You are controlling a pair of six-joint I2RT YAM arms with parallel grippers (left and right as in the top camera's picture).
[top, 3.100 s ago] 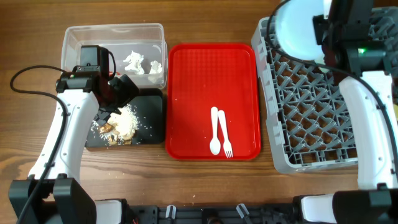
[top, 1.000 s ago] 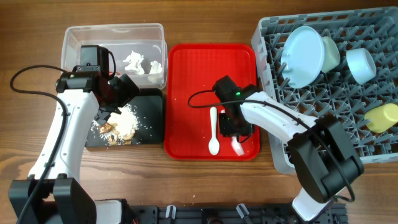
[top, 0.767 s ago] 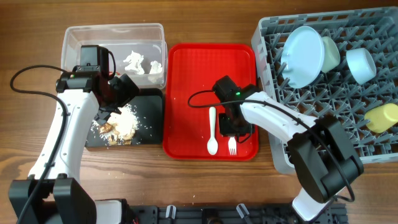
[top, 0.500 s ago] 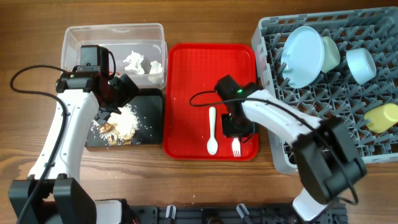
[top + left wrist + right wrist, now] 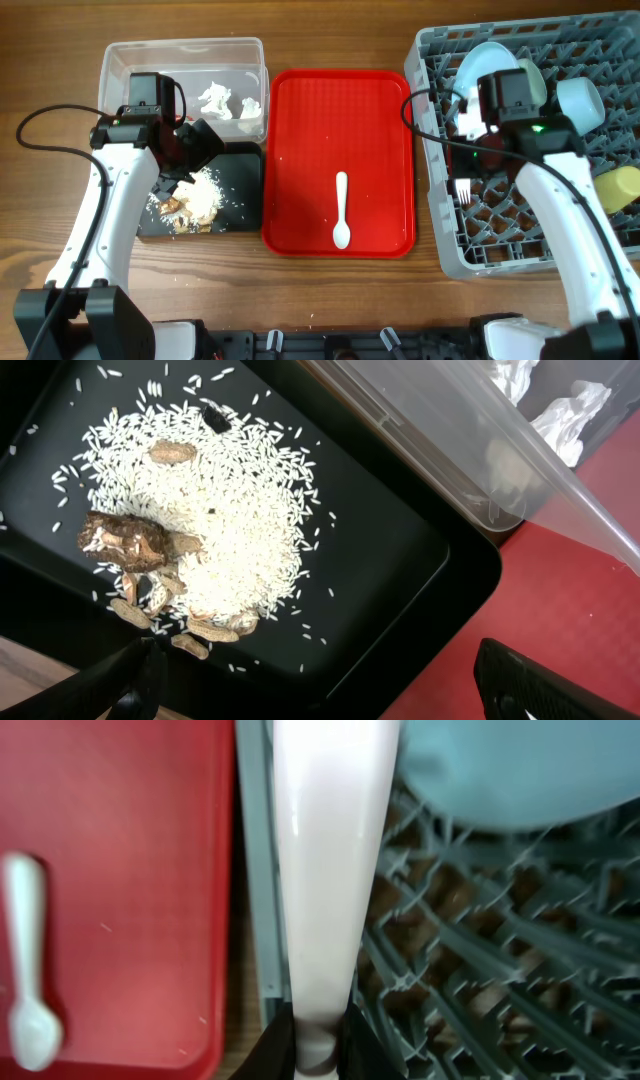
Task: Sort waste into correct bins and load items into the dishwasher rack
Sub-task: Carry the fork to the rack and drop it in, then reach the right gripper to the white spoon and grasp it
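My right gripper (image 5: 468, 150) is shut on the white fork (image 5: 463, 189) and holds it over the left side of the grey dishwasher rack (image 5: 500, 250). In the right wrist view the fork handle (image 5: 325, 870) fills the middle, pinched between my fingers (image 5: 320, 1042). The white spoon (image 5: 342, 210) lies alone on the red tray (image 5: 340, 100). The blue plate (image 5: 478, 68), pale green bowl (image 5: 531, 76), blue bowl (image 5: 580, 100) and yellow cup (image 5: 615, 188) stand in the rack. My left gripper (image 5: 340, 690) is open and empty over the black tray (image 5: 400, 560) with rice and food scraps (image 5: 190, 510).
The clear tub (image 5: 180, 55) at the back left holds white tissue pieces (image 5: 215, 100). The black tray (image 5: 240, 190) sits in front of it, against the red tray's left edge. A bit of red is visible in the tub. The spoon also shows in the right wrist view (image 5: 30, 980).
My right gripper has lifted the fork off the red tray and carried it right, over the rack's left side. The spoon stays on the tray. The left arm has not moved.
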